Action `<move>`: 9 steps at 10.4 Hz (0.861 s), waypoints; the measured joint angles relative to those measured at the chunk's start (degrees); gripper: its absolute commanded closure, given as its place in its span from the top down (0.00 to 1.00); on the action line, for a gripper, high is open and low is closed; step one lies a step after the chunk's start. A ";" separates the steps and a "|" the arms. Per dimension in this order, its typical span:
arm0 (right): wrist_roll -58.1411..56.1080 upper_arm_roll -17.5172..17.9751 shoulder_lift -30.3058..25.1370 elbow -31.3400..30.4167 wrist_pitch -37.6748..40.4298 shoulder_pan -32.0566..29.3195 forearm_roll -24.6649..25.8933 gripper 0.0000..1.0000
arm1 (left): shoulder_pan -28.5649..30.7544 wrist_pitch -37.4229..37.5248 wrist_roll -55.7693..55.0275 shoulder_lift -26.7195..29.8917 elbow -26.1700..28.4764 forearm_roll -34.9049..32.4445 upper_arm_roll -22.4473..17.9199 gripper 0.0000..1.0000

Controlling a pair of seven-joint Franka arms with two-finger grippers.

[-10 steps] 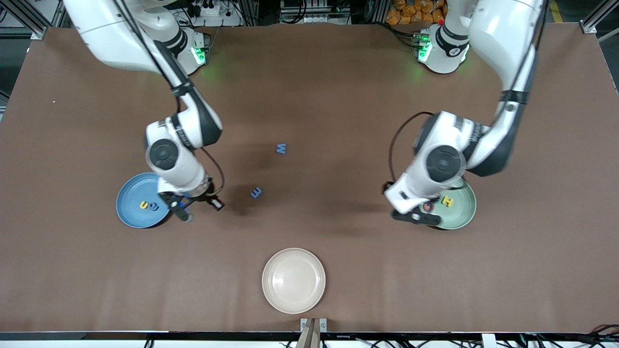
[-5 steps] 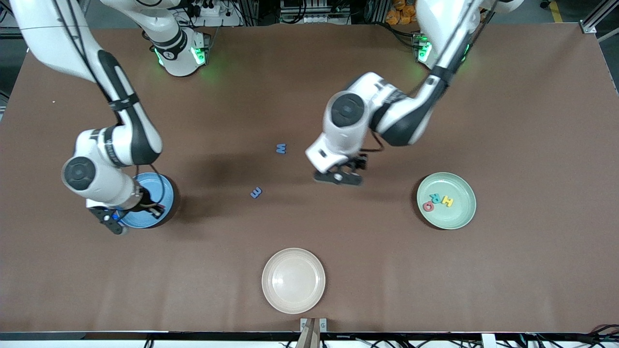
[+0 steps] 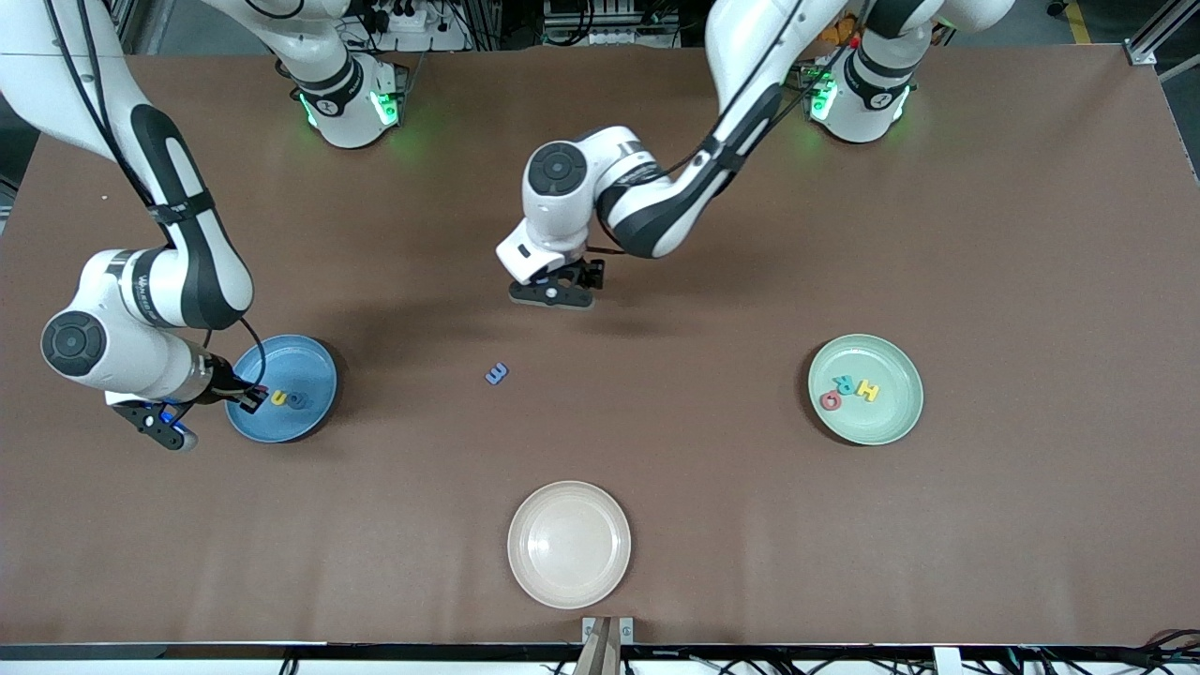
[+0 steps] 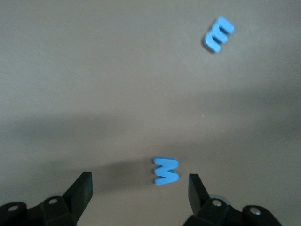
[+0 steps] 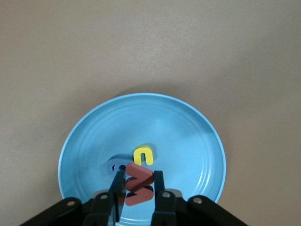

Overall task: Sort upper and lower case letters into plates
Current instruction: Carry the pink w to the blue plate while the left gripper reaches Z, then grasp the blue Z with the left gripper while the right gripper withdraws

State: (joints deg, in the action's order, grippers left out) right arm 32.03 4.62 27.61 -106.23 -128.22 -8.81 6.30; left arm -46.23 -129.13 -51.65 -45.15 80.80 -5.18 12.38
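My right gripper hangs low over the blue plate, shut on a red letter that stands between its fingers. A yellow letter and a blue one lie in the plate beside it. Over the table's middle, my left gripper is open, its fingers standing wide on either side of a blue W on the table. Another blue letter lies nearer the front camera. The mint plate holds a red, a teal and a yellow letter.
A cream-white plate sits near the front edge of the brown table. The two coloured plates lie toward opposite ends, with bare tabletop between them.
The left arm swung from the mint plate to the table's middle, over the blue W. The right arm carried the red letter over the blue plate, toward its own end of the table.
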 measured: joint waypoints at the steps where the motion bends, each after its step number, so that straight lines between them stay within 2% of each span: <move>1: 0.00 0.01 0.00 0.00 0.26 -0.01 0.43 1.00 | -1.17 -1.12 -1.13 -2.10 -1.53 0.00 -0.09 0.83; 2: -0.01 0.00 0.00 0.00 0.42 -0.06 0.56 1.00 | -2.22 -1.63 -2.03 -3.76 -2.97 0.00 -0.40 0.81; 5: -0.11 0.16 0.00 -0.01 0.52 -0.05 0.65 1.00 | -7.00 -1.94 -6.32 -6.30 -4.55 0.59 -4.71 0.76; 9: 0.39 0.76 0.01 -0.01 0.49 1.55 0.65 1.00 | -7.67 -1.94 -6.98 -7.41 -4.59 1.77 -5.40 0.73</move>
State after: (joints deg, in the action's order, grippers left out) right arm 32.42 5.38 27.61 -106.24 -127.74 -7.26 6.96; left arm -53.90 -131.07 -58.63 -52.56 76.21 -3.41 6.98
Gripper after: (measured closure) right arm 0.000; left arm 0.264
